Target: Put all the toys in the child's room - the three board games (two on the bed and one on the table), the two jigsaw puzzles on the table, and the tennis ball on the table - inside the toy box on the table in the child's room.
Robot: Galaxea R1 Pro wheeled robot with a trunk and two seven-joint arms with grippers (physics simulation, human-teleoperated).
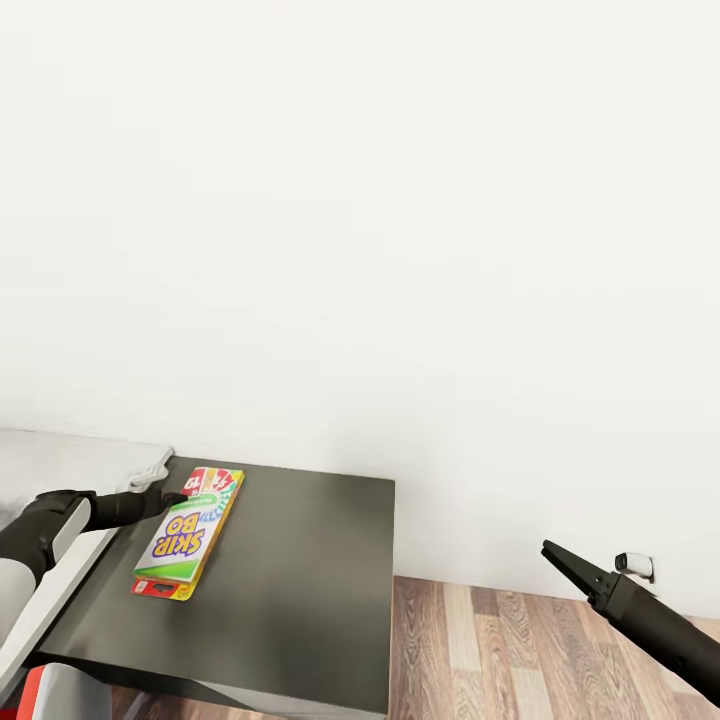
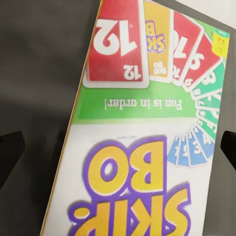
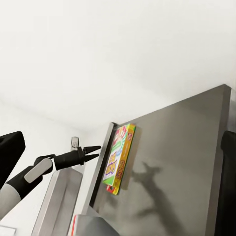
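On the dark grey side section of the table (image 1: 300,580), at about seven o'clock in my head view, the SKIP BO board game (image 1: 188,537) lies flat. My left gripper (image 1: 178,496) hangs at its far red end, jaws spread and holding nothing. My right gripper (image 1: 553,553) idles at four o'clock over the wood floor (image 1: 500,650); its jaws are spread and empty. The box is thin and lies flush: my fingertips may skid off and shove it toward the edge.
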